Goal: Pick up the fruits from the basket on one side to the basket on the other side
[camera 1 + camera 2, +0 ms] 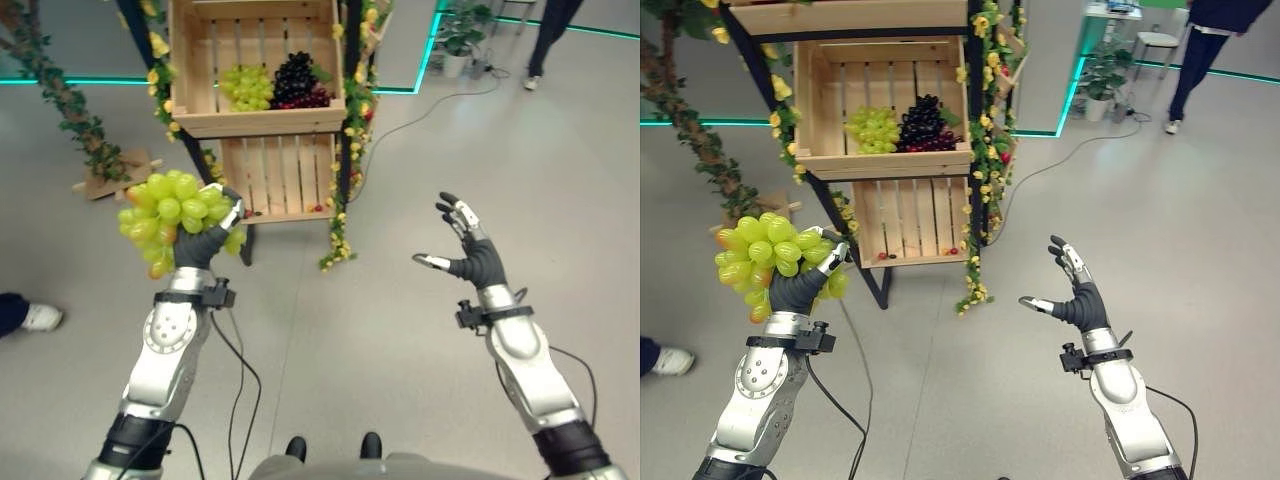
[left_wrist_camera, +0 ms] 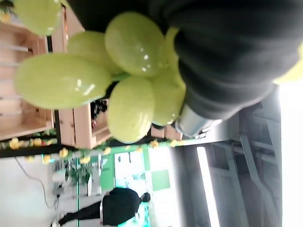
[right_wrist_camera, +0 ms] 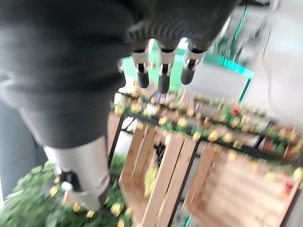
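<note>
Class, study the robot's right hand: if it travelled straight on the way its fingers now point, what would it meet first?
Probably the flower-trimmed shelf holding the wooden crate. The right hand is open and empty, and its wrist view looks along the fingers to crate slats and flowers. The way between looks free, though depth is unclear.

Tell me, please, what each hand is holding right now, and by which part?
The left hand is curled round a bunch of green grapes, gripping its lower right side. The right hand is open and holds nothing.

Open floor (image 1: 400,330) spreads between both hands. At twelve o'clock the wooden crate shelf (image 1: 270,125) and its flower garlands (image 1: 345,190) block the way.
</note>
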